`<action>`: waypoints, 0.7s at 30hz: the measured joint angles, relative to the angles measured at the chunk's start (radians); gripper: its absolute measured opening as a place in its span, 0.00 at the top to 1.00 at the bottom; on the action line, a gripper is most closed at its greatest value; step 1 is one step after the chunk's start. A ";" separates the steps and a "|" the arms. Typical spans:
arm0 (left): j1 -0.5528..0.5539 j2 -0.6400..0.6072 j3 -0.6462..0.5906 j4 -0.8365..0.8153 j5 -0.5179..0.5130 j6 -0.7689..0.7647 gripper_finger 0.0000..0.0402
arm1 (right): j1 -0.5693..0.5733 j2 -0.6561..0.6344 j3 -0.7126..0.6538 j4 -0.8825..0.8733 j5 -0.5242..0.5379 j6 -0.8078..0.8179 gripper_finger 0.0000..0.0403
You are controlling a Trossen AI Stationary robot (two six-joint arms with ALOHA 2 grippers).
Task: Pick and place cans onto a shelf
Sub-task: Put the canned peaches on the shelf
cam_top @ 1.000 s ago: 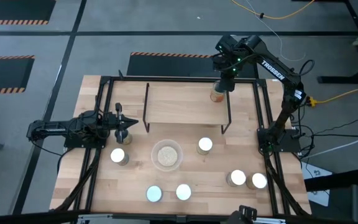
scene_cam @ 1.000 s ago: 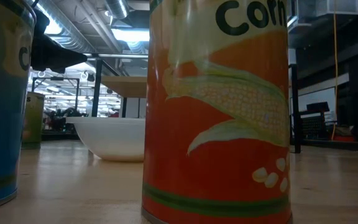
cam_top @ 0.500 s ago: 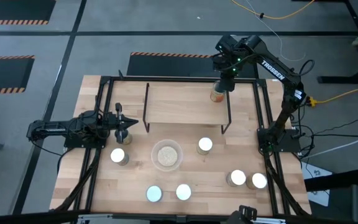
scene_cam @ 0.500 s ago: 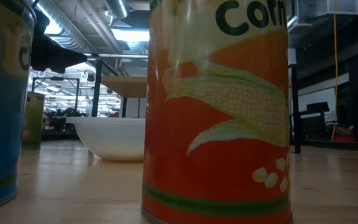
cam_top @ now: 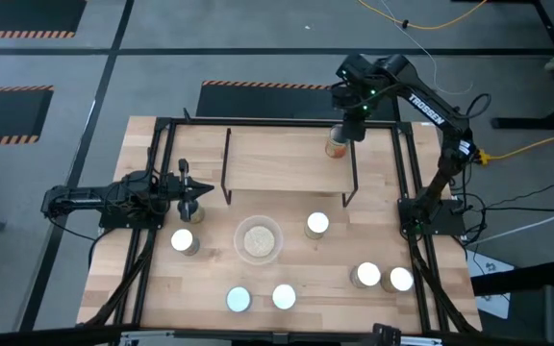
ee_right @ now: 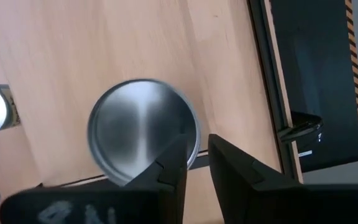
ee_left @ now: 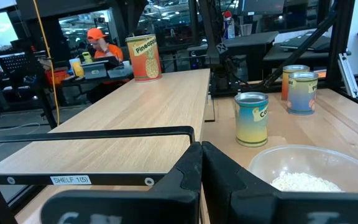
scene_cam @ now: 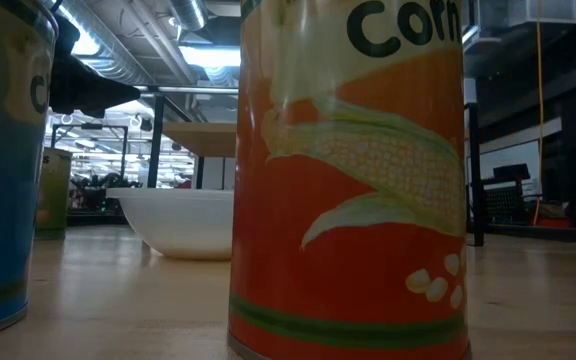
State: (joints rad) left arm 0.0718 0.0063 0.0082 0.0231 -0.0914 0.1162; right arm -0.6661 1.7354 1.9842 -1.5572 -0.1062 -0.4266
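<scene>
The yellow-labelled cylindrical tin can (cam_top: 336,148) stands on the light wooden shelf (cam_top: 277,159) at the high view's upper right, the right tool (cam_top: 345,132) hovering slightly open above its rim and the left tool (cam_top: 192,195) closed and empty; the can is likely rigid, slick and light, best clamped across its sides.

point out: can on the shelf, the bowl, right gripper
can on the shelf (cam_top: 336,147): high view, on its label below the gripper.
bowl (cam_top: 258,240): high view, on its beige contents.
right gripper (ee_right: 197,155): right wrist view, the gap between its fingertips, above the can's rim.
</scene>
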 joint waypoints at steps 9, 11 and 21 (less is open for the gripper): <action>0.000 0.000 0.000 0.000 0.000 0.000 1.00 | 0.118 -0.076 0.000 -0.012 -0.002 0.104 0.82; 0.000 0.000 0.000 0.000 0.000 0.000 1.00 | 0.157 -0.089 0.000 -0.014 -0.002 0.112 0.82; 0.000 0.000 0.000 0.000 0.000 0.000 1.00 | 0.371 -0.108 0.000 -0.014 -0.080 0.230 0.82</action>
State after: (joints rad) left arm 0.0717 0.0065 0.0080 0.0231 -0.0914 0.1162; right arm -0.2949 1.6272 1.9842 -1.5711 -0.1862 -0.1965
